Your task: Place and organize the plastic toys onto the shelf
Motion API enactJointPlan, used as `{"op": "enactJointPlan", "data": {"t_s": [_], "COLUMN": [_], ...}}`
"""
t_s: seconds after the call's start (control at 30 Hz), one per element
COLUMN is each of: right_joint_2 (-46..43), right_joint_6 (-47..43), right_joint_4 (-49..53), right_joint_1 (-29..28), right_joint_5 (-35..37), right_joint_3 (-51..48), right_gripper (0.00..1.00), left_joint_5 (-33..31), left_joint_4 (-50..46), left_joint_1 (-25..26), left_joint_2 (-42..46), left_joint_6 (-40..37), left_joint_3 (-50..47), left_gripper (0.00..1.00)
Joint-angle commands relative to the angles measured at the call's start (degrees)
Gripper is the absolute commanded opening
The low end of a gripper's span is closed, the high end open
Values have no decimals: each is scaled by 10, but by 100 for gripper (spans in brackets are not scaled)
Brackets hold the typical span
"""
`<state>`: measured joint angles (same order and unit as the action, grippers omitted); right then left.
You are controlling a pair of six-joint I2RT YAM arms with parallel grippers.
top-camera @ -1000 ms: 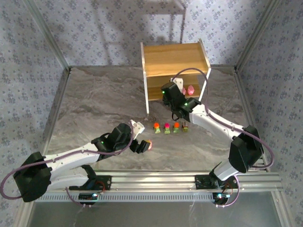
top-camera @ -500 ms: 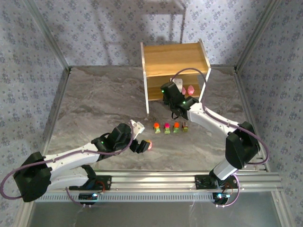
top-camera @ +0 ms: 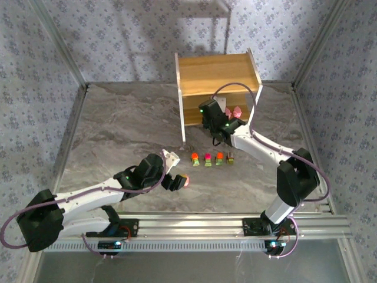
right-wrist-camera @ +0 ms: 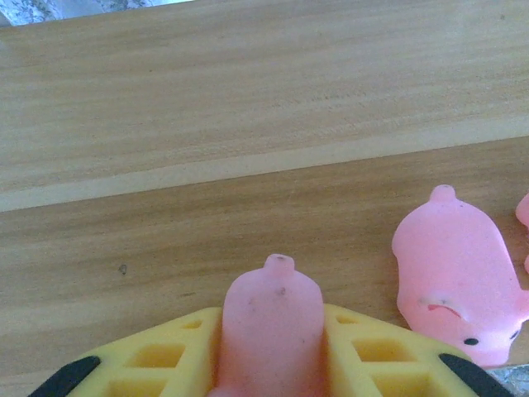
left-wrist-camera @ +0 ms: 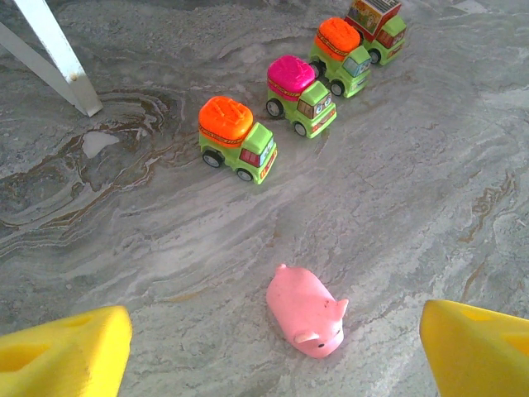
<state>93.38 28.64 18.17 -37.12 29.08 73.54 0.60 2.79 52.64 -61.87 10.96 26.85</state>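
Note:
My right gripper [right-wrist-camera: 273, 357] is shut on a pink pig toy [right-wrist-camera: 271, 318], held over the lower board of the wooden shelf [right-wrist-camera: 165, 223]. Beside it another pink pig [right-wrist-camera: 459, 281] lies on that board, and a third pink one [right-wrist-camera: 523, 211] peeks in at the right edge. From above, the right gripper [top-camera: 218, 113] reaches into the shelf [top-camera: 218, 73]. My left gripper [left-wrist-camera: 277, 364] is open, its yellow fingers [left-wrist-camera: 66, 351] wide either side of a pink pig [left-wrist-camera: 307, 310] on the table. Several green-based cars stand in a row: orange-topped [left-wrist-camera: 237, 138], magenta-topped [left-wrist-camera: 301, 94], orange-topped [left-wrist-camera: 342, 55].
A fourth car with a darker top [left-wrist-camera: 378, 25] ends the row. The shelf's white leg [left-wrist-camera: 58, 58] stands left of the cars. The marble table [top-camera: 118, 135] stretches to the left, walled by patterned panels with a metal rail along the near edge.
The right gripper has pushed a little further into the lower shelf with its pig. The left arm has not moved.

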Motion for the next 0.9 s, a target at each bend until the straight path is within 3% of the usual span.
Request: {"op": "enactJointPlan", "data": {"t_s": [0.0, 0.87], "right_joint_2": [8, 22], "right_joint_6": [-12, -16], "right_joint_4": [5, 4], "right_joint_1": [8, 16], "right_joint_5": [6, 32], "right_joint_3": [23, 18], "right_gripper": [33, 33], "left_joint_5": [-6, -6], "left_joint_4": [-3, -3], "left_joint_1": [6, 5], "left_joint_2": [12, 9], "left_joint_6": [-8, -8], "left_joint_3": [9, 11], "left_gripper": [90, 90]}}
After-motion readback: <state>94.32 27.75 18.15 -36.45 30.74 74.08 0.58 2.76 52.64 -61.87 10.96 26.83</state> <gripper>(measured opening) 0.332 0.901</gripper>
